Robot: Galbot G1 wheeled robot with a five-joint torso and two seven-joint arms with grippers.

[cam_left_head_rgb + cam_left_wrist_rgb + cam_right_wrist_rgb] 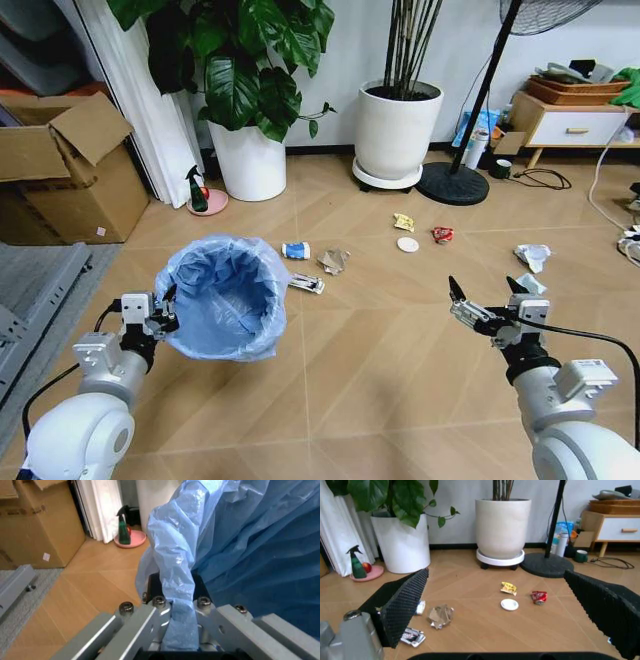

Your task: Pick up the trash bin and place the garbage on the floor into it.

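Observation:
The trash bin (228,292), lined with a crinkled light-blue bag (250,555), is at the left with its mouth facing up. My left gripper (160,318) is shut on its near-left rim, and the bag fold is pinched between the fingers (175,609). Garbage lies on the floor (380,340) to the right of the bin: a blue-white wrapper (296,250), brown crumpled paper (333,261), a dark wrapper (307,284), a yellow wrapper (403,222), a white lid (408,244), a red wrapper (442,235) and white tissues (532,256). My right gripper (485,300) hovers open over the floor at the right, with the lid (509,604) ahead of it.
Two big white plant pots (398,128) stand along the back wall, next to a black fan base (453,184). A green spray bottle (197,190) and a cardboard box (70,170) are at the left. A low cabinet (575,125) and cables (610,210) are at the right.

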